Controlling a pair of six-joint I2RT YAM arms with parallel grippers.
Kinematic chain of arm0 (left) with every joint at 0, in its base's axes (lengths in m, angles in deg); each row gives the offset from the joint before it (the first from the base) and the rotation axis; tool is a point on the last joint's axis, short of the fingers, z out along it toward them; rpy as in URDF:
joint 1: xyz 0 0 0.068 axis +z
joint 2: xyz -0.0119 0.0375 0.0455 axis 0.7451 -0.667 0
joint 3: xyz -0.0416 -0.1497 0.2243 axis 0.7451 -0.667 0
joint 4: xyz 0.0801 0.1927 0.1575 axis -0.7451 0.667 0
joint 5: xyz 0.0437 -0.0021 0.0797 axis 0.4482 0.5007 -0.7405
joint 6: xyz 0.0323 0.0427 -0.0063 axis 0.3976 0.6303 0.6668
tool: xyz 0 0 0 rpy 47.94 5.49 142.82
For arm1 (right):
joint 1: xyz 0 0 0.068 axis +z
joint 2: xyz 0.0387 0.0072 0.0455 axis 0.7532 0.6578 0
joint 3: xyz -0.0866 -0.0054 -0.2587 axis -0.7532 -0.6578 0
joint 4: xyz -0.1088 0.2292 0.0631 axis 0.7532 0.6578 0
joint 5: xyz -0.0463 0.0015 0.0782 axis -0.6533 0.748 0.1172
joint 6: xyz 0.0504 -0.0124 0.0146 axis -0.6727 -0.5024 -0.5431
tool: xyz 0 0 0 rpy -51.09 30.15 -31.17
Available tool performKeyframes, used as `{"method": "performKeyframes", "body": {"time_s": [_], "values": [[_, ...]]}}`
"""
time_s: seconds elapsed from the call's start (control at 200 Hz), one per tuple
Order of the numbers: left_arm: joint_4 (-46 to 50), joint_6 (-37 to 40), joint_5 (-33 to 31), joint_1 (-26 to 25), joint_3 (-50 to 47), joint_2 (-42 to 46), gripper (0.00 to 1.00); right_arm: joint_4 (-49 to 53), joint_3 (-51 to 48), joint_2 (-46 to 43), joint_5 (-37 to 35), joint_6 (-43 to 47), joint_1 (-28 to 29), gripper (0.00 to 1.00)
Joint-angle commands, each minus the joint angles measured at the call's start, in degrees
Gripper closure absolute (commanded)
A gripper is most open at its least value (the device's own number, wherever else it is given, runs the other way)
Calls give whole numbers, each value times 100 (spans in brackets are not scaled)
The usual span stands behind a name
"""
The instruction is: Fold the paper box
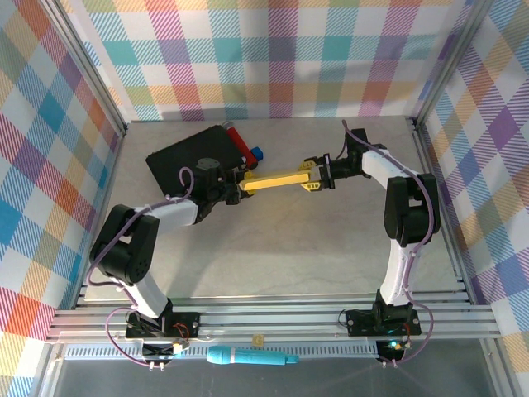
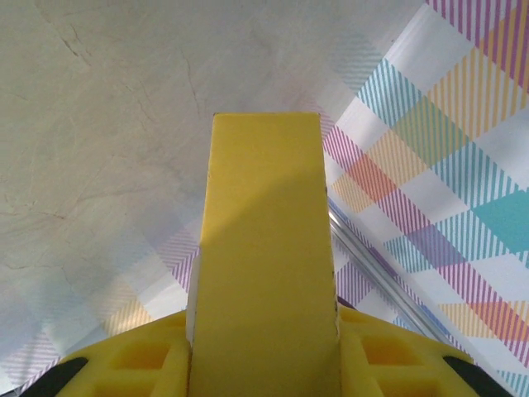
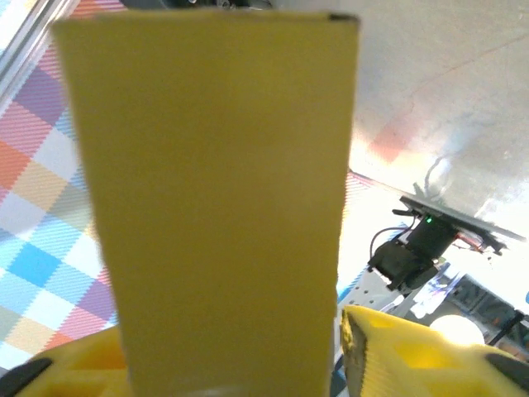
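The paper box (image 1: 277,180) is a narrow yellow cardboard strip, held above the table between my two grippers. My left gripper (image 1: 241,188) holds its left end. In the left wrist view the paper box (image 2: 264,248) runs away from the camera, and both yellow fingers (image 2: 372,347) of the left gripper (image 2: 263,318) press against its sides. My right gripper (image 1: 316,176) sits at the right end. In the right wrist view the paper box (image 3: 215,190) lies between the jaws of the right gripper (image 3: 227,331), with a visible gap beside the right finger (image 3: 397,347).
A black case (image 1: 194,161) lies at the back left, behind the left gripper. A red object (image 1: 235,136) and a small blue one (image 1: 257,153) sit at its right edge. Checkered walls enclose the table on three sides. A teal pen-shaped object (image 1: 248,357) lies beyond the front rail.
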Motion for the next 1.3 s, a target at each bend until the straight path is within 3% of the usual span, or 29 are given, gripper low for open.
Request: {"method": "performKeyframes", "body": {"time_s": [0.0,0.12,0.29,0.56,0.64,0.76,0.905,1.12,1.295], "values": [[847,-759,-19,-26,103,558,86,374,161,-291,-140,426,-139,44],[2420,-358,91,47,503,845,89,1014,476,-540,-701,1232,-181,37],[4526,-19,-31,176,907,1178,93,517,-243,-1361,-1277,1207,-265,33],[5035,443,-85,249,1079,788,93,-993,-1891,-2096,-1486,-592,-180,33],[4977,517,-113,251,1062,607,93,-996,-1936,-2231,-1709,-670,-136,34],[4935,508,-130,260,890,450,93,-301,-1375,-2428,-2380,429,-111,38],[5088,634,-206,361,845,280,89,730,-670,-2546,-3495,2836,183,54],[5198,855,-82,548,845,75,89,818,-894,-2933,-4669,6119,1448,69],[5400,1034,-37,668,911,-16,89,860,-994,-2960,-5054,7195,1877,69]]}}
